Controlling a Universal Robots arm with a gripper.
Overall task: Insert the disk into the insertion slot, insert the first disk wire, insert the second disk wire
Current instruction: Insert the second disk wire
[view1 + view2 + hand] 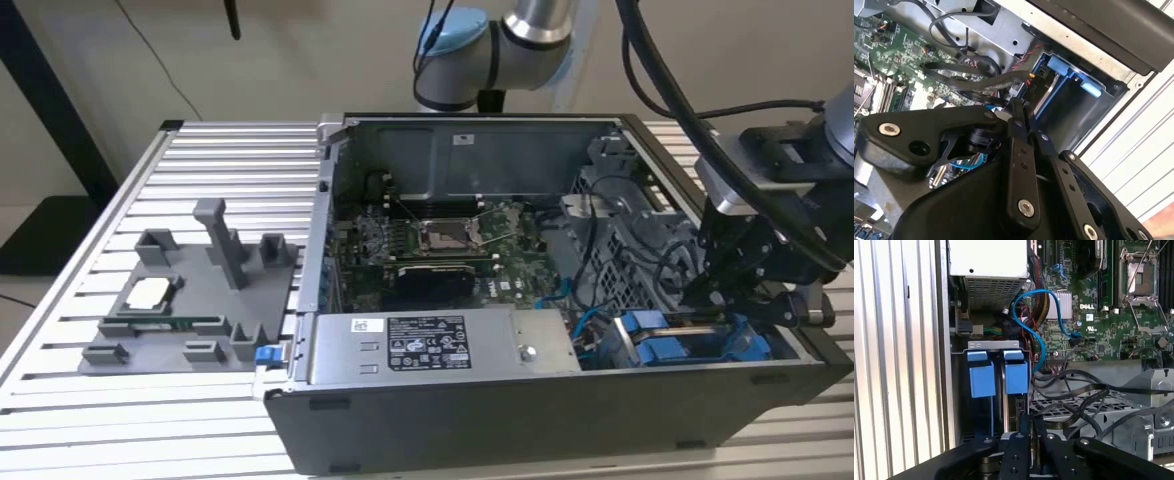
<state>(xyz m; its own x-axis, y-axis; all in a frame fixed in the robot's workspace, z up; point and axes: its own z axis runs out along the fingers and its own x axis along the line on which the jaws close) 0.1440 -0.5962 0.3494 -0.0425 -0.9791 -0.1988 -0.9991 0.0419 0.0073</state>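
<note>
The disk [667, 350] sits on edge in the insertion slot [754, 345] at the case's near corner on the exterior view's right; its blue caddy tabs [1016, 377] stick out. In the second wrist view the disk's caddy [1064, 67] lies inside the slot [1076, 102], with a black plug [1032, 86] at its end. My gripper [703, 295] hangs just above this corner. Both wrist views show its fingers pressed together, gripper [1016, 104] [1030, 419]; what they pinch is hidden. A blue wire [1026, 320] loops from the board toward the disk, and black flat wires [1074, 390] lie beside it.
The grey power-supply box [427, 345] stands next to the slot. The motherboard [441, 245] fills the case floor. A perforated metal cage [1124, 415] crowds the gripper's side. On the slatted table [227, 160], at the exterior view's left, lies a grey fixture tray [187, 300].
</note>
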